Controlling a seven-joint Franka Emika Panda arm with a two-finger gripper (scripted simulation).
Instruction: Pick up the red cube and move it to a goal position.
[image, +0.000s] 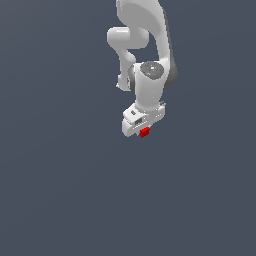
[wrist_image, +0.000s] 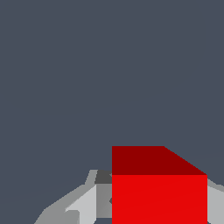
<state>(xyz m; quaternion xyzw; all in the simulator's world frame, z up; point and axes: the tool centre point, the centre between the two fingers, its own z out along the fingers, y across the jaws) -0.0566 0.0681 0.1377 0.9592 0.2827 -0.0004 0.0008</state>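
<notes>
The red cube sits at the tip of my gripper, peeking out just below the white hand in the exterior view. In the wrist view the red cube fills the space between my grey fingers, which flank it closely on both sides; my jaws are narrowed around it, holding it. Plain dark grey surrounds us.

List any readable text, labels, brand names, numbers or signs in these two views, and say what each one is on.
None can be read.
The red cube has plain faces with no marking.
The gripper and the white arm show no legible lettering; a small dark patch on the hand in the exterior view is too small to tell.
The dark grey background is blank.
</notes>
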